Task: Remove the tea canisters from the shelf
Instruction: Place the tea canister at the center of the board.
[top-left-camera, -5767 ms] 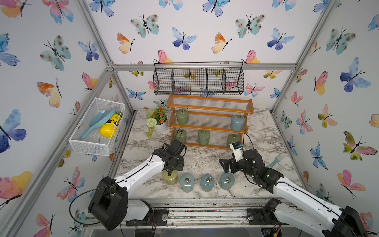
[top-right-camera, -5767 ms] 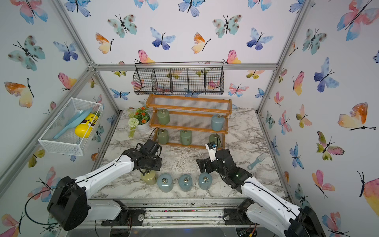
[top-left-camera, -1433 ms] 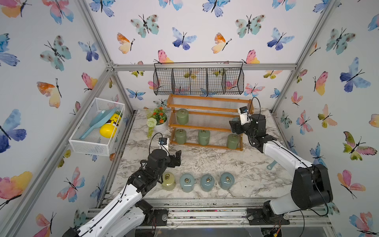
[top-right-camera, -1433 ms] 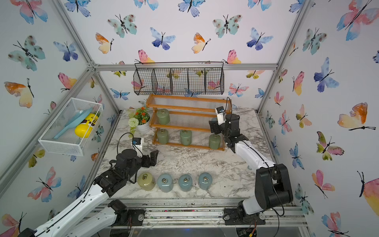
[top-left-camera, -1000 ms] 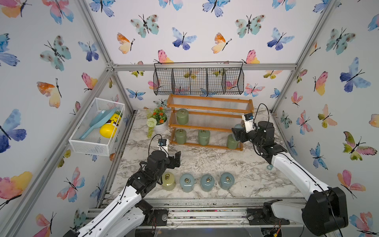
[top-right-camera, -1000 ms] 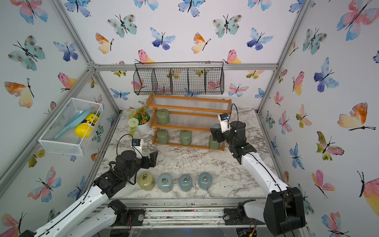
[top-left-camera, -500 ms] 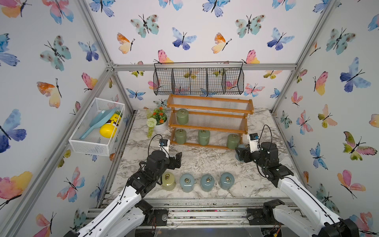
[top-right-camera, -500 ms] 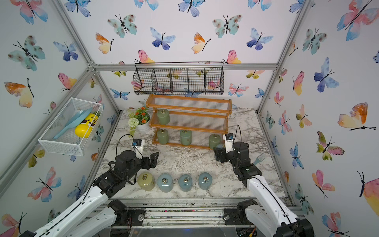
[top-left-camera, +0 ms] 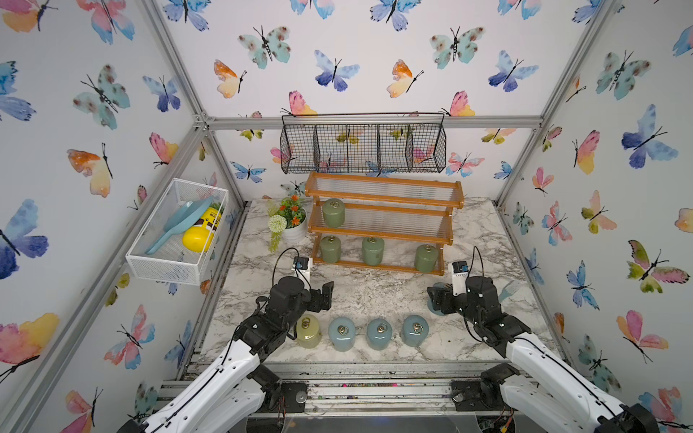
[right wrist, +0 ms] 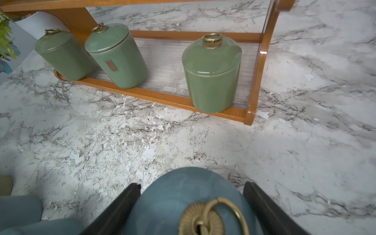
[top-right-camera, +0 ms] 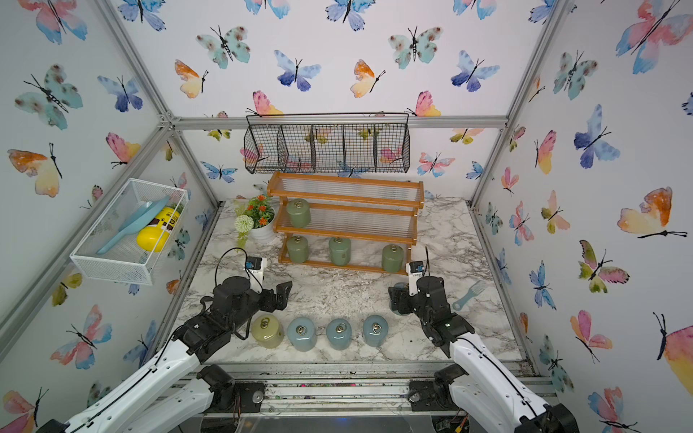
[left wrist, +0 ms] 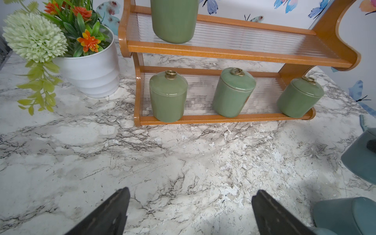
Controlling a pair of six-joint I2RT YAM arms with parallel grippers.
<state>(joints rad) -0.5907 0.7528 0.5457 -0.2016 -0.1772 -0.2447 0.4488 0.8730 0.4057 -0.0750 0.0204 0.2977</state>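
Carrying pale blue glossy lidded tea canister, right gripper has come off orange-brown three-tier wooden shelf, jaws clamped on its sides, low over marble worktop beside front row of four canisters; base possibly touching. Four sage green canisters remain shelved. Left gripper spread wide, empty. Open worktop between row and shelf; shelf end post near.

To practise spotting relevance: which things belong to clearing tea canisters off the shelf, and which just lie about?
Job: shelf; green canisters; blue canister in right pincer; four canisters on table.
Lying about: flower pot; black wire basket; white mesh basket.
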